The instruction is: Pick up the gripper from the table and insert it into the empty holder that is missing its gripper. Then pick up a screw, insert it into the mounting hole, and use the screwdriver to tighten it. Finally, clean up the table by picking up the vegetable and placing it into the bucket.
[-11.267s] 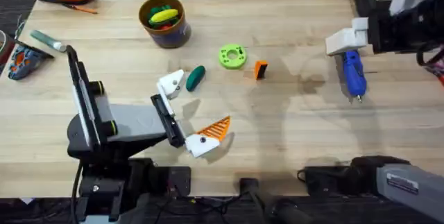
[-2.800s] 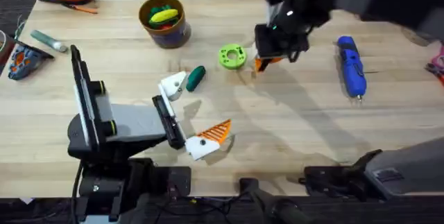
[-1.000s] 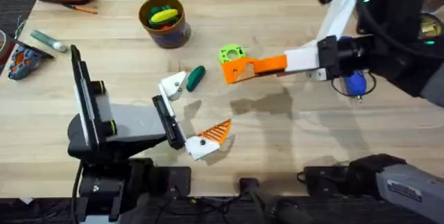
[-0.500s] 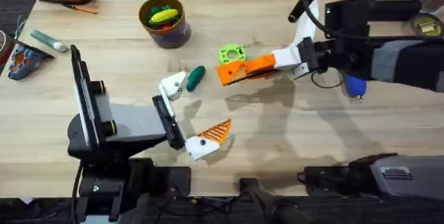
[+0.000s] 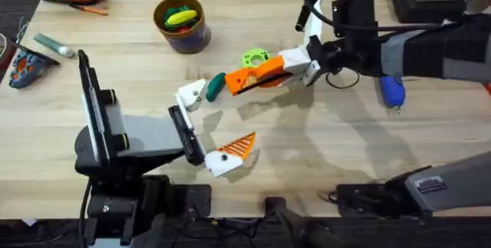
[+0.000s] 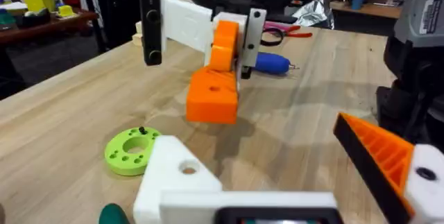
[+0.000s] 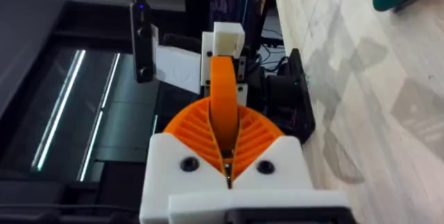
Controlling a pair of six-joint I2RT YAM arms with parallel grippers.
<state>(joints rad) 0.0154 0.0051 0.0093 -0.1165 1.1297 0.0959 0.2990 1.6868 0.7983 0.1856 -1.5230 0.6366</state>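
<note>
R end effector [image 5: 249, 77] is clamped shut on the gripper [image 5: 234, 84], held in the air above the worktop [image 5: 322, 163], tip toward the L arm. The gripper hangs just short of the holder [image 5: 190, 93], which is bare, mounting hole showing in the L wrist view. L end effector [image 5: 211, 121] stands open, w/ one orange finger on its near jaw.

The vegetable [image 5: 215, 84] lies just beside the holder, btwn it and the incoming piece. Likely trouble:
- the piece or R fingers nudge the vegetable and roll it off, since it lies right on the approach line;
- the piece meets the wedge at a slant, jams or twists in the pads;
- holes don't line up, so the screw won't seat later.

Green ring [image 5: 255, 56] sits near, behind the R fingers. Screwdriver [image 5: 392, 92] lies well apart, partly under the R arm.

Bucket [image 5: 184, 42] at the far side holds a yellow toy plus green bits; the vegetable isn't in it yet.
</note>
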